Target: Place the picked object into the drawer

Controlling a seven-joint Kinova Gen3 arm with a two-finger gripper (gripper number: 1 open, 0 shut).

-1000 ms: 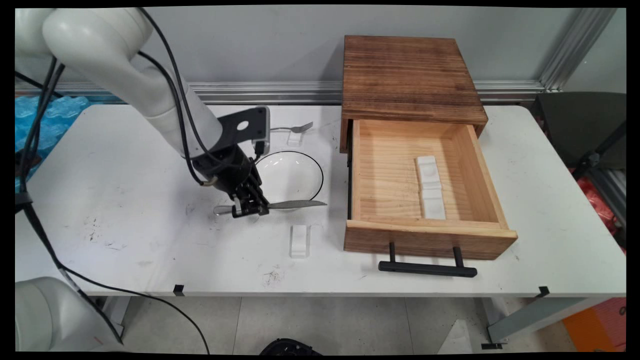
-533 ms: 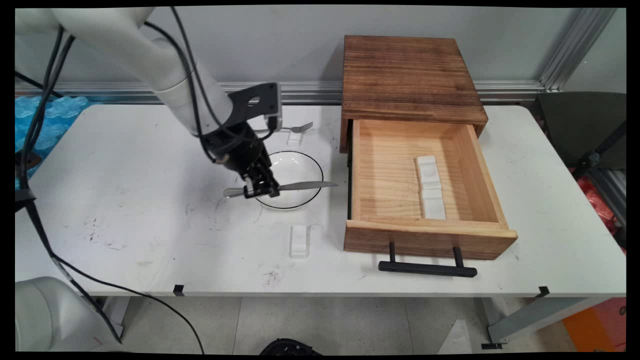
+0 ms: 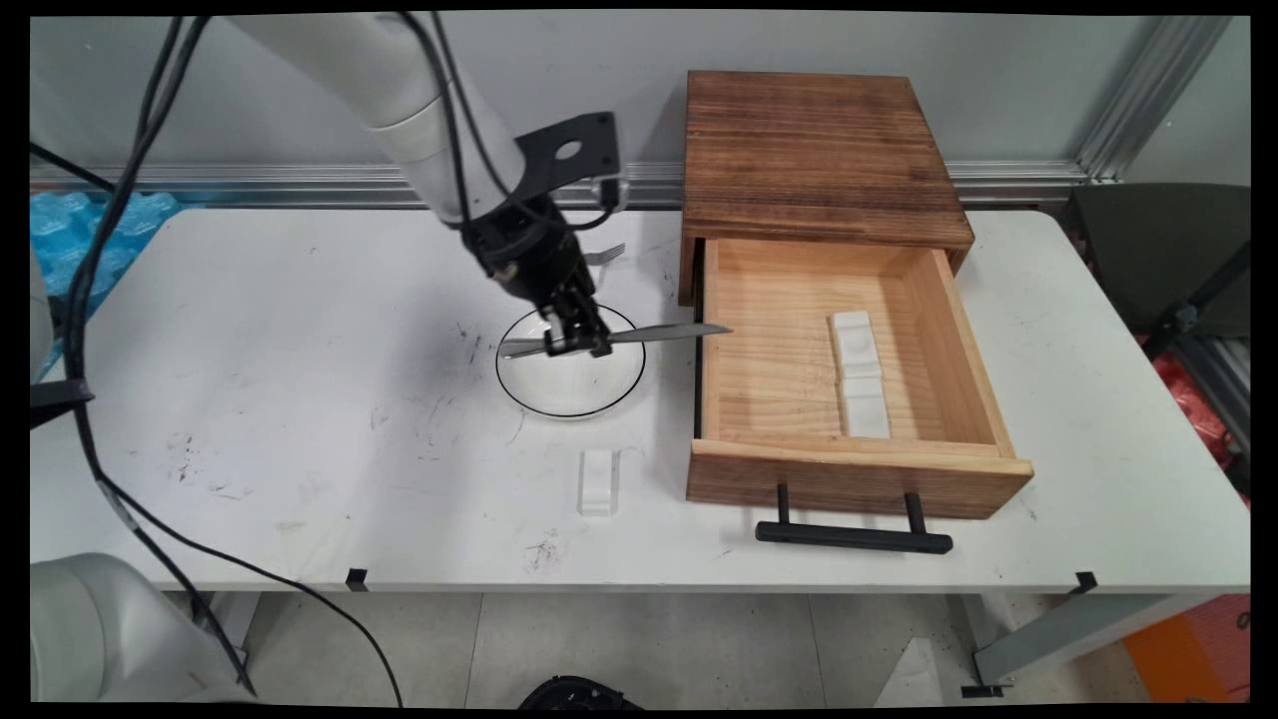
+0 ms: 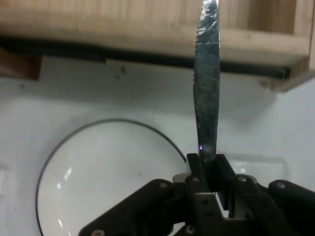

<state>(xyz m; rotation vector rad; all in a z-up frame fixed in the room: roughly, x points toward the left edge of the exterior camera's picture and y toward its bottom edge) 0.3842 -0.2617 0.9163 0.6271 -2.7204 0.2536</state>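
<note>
My black gripper is shut on a silver table knife and holds it level in the air above a white bowl. The serrated blade points right, and its tip reaches over the left wall of the open wooden drawer. In the hand view the gripper clamps the knife near its handle, with the bowl below left and the drawer's side across the top.
Two white rests lie inside the drawer, which sticks out of a dark wooden cabinet. Another white rest sits on the table in front of the bowl. A fork lies behind the gripper. The drawer's black handle juts forward.
The gripper has risen and moved right and back with the knife, from the bowl's near left rim to over the bowl. The blade tip now reaches the drawer's left wall.
</note>
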